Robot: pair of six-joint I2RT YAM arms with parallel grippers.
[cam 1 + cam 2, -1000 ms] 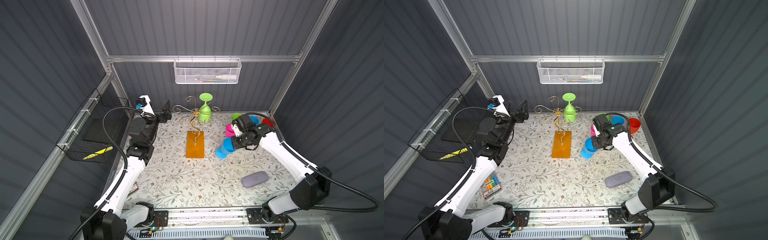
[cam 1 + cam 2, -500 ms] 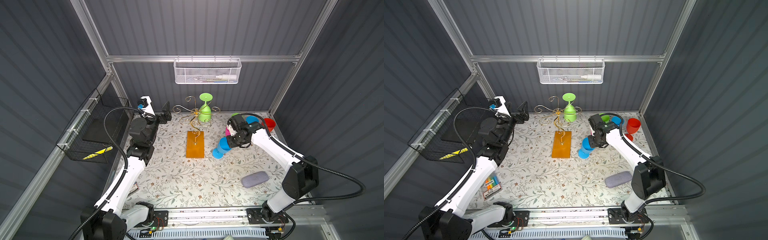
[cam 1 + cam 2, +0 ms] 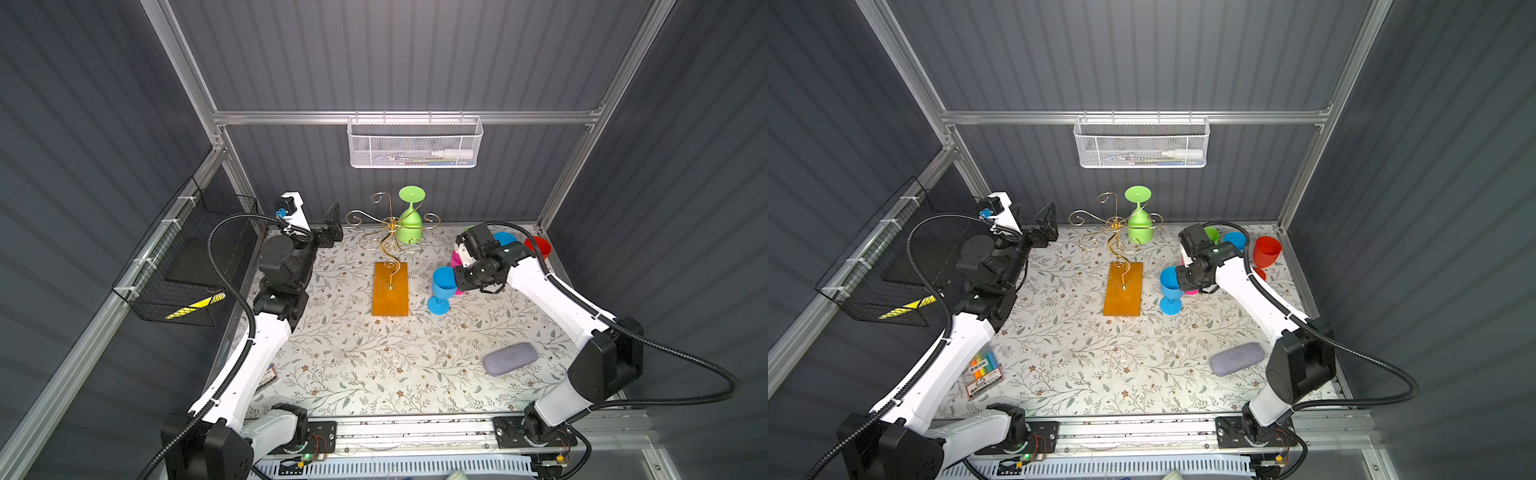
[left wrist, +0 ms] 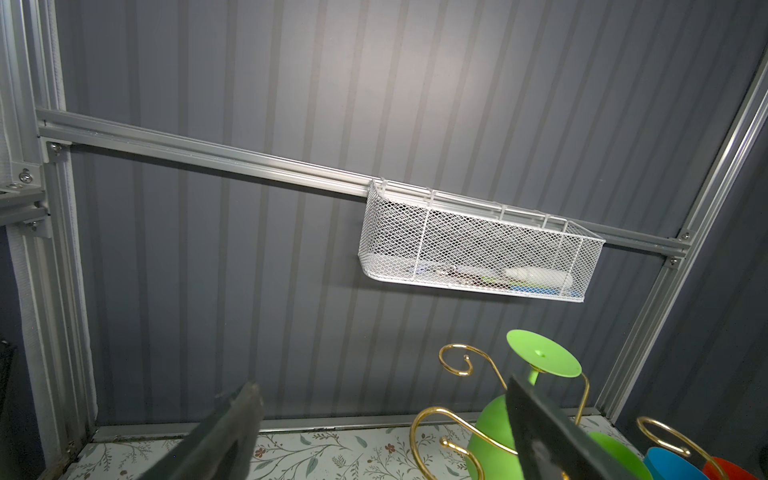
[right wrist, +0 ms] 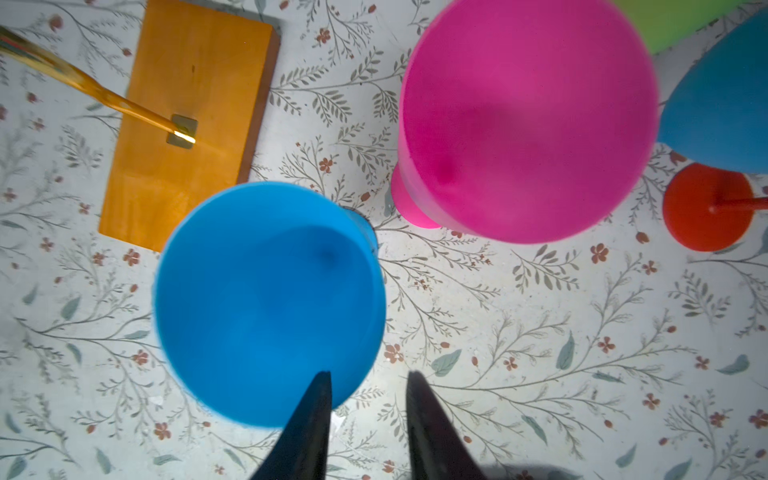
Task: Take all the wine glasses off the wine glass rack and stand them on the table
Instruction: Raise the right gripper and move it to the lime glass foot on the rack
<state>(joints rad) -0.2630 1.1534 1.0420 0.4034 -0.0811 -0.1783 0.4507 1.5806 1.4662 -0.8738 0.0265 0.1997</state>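
Standing by the rack [image 3: 390, 291]: blue glass [image 3: 441, 284]; green glass [image 3: 409, 226] hangs.
Right end effector [image 5: 368, 376] apart at blue rim; left end effector [image 4: 380, 384] wide apart.

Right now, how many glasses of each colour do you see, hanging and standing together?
Green: 2, hanging green glass, standing green glass
Blue: 2, near blue glass, far blue glass
Pink: 1, pink glass
Red: 1, red glass
Total: 6 glasses
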